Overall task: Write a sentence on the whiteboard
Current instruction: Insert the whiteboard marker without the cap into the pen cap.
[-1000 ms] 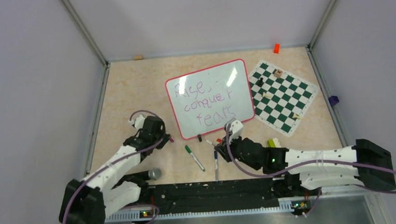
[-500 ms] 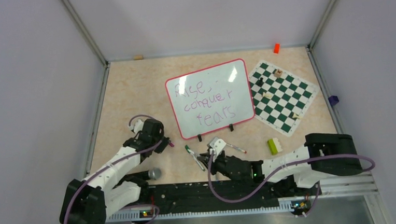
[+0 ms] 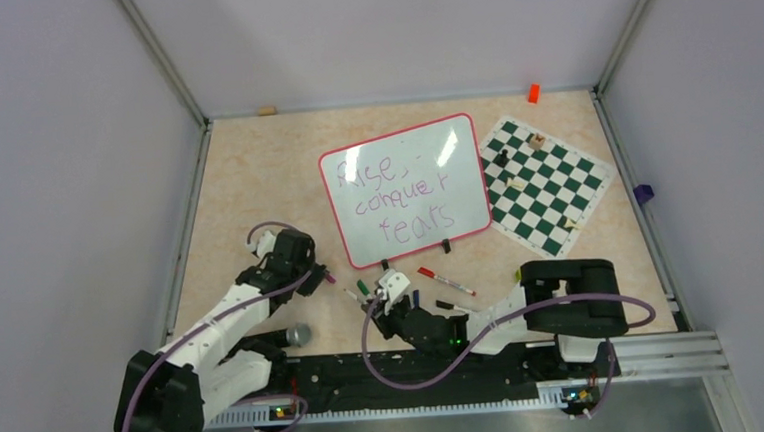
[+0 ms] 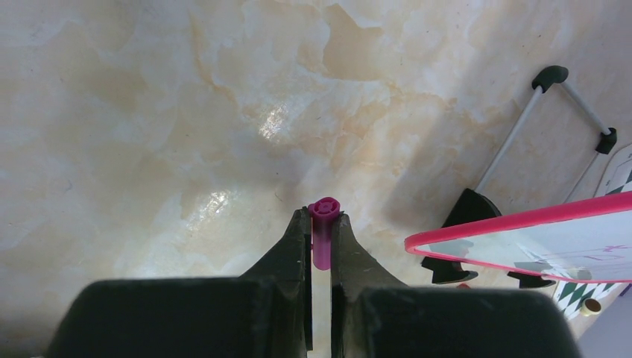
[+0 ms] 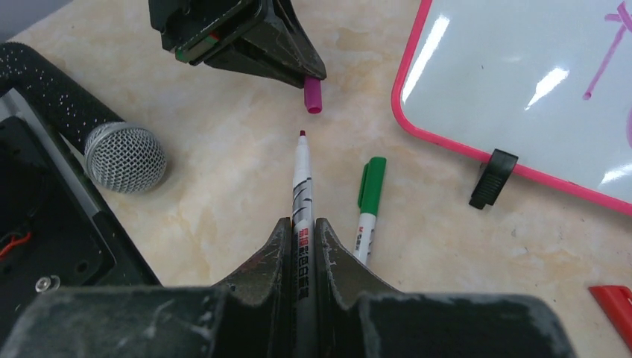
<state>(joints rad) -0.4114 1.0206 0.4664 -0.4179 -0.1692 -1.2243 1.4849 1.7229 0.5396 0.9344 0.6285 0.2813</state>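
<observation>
The whiteboard (image 3: 465,156) stands tilted at the table's middle and carries the purple sentence (image 3: 402,197) in three lines. My left gripper (image 4: 324,216) is shut on a magenta marker cap (image 4: 323,233), low over the table left of the board's corner (image 4: 522,222). My right gripper (image 5: 301,224) is shut on an uncapped white marker (image 5: 301,175). Its purple tip points at the cap (image 5: 312,95), a short gap away. In the top view the left gripper (image 3: 320,276) and the right gripper (image 3: 371,299) face each other below the board's lower left corner.
A green marker (image 5: 369,195) lies just right of the held marker. A red marker (image 3: 447,280) lies below the board's black foot (image 5: 492,177). A microphone (image 5: 123,156) lies near the left arm. The chequered chess mat (image 3: 546,181) with several pieces lies to the right.
My right arm has swung left from the board's lower edge to beside the left gripper, carrying the marker. The left gripper has stayed almost still with the cap.
</observation>
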